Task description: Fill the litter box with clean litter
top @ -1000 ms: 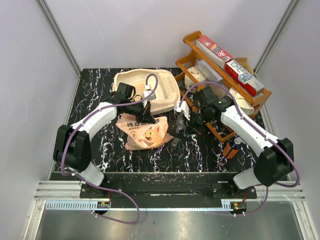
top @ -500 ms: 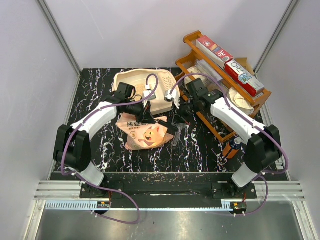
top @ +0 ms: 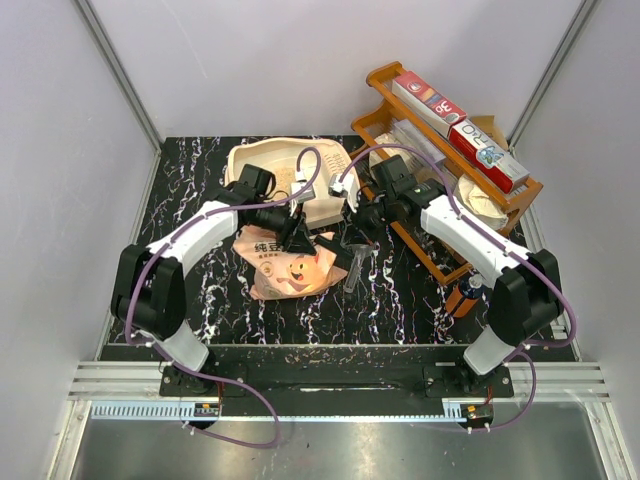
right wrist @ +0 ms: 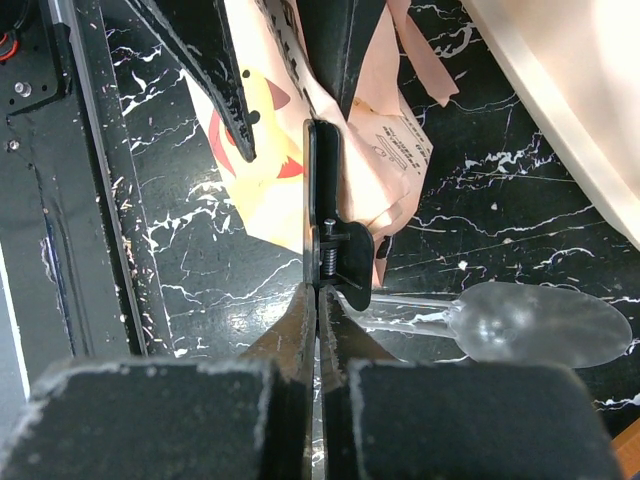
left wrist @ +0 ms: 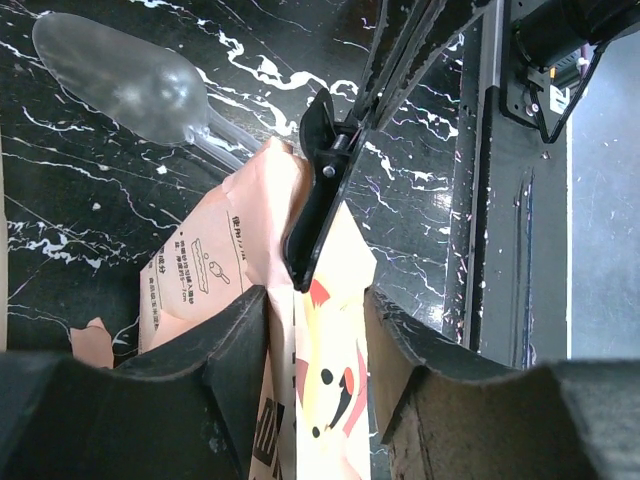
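Left wrist view shows the left hand [left wrist: 316, 300] about half open. Its two black fingers stand either side of the upper fold of the pink-orange printed film bag [left wrist: 210, 270] without clearly pressing on it, so I read it as holding nothing. Just ahead, a black spring clip [left wrist: 318, 190] bites the bag's folded mouth. The right hand [right wrist: 317, 298] comes in from the opposite side, fully closed, its tips at the clip's tail. Whether they pinch that tail or only touch it I cannot tell. Beside the clip, a clear plastic scoop [left wrist: 120, 75] lies flat on the black, white-veined marble surface [left wrist: 60, 210].

Farther out, in the top external view, the large cream-beige plastic litter box [top: 245, 160] sits toward the far side of the surface, just behind the bag. No clean litter shows loose anywhere. I judge it is inside the bag, which is clipped shut.

The bag should handle as soft and slumping, heavy low down with shifting granules, and its film looks fairly slippery. It is best taken on the doubled fold close beside the clip, and supported low when tipped. The clip is small and stiff, so it wants a firm squeeze on its tail levers. The box looks rigid and light, and may slide if bumped.
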### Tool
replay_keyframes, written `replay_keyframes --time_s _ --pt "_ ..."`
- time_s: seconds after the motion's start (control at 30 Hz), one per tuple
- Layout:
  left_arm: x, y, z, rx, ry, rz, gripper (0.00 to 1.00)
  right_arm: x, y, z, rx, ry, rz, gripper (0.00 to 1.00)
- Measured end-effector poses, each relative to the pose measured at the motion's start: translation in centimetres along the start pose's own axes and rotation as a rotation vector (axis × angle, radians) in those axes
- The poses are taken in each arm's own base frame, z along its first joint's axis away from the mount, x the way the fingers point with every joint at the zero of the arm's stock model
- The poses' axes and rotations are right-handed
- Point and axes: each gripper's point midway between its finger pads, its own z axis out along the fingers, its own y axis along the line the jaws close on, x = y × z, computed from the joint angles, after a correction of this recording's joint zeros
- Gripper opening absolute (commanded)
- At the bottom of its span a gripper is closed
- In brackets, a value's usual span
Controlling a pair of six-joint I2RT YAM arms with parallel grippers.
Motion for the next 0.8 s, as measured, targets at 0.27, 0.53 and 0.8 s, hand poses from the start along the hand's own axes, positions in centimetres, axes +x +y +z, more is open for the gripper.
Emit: replay_keyframes --time_s 0.27,0.53,0.8 --pt "-0.1 0.4 0.6 0.007 0.000 -0.043 0.27 0.0 0.2 0.3 0.003 0.005 -0.004 0.00" --pt "0.0 0.7 1.0 0.012 0.002 -0.075 0.00 0.3 0.3 0.6 0.014 0.022 -0.010 0.02" --pt "0.2 0.6 1.2 0.017 0.012 -0.050 0.00 0.5 -0.3 0.2 0.028 0.020 0.024 0.56"
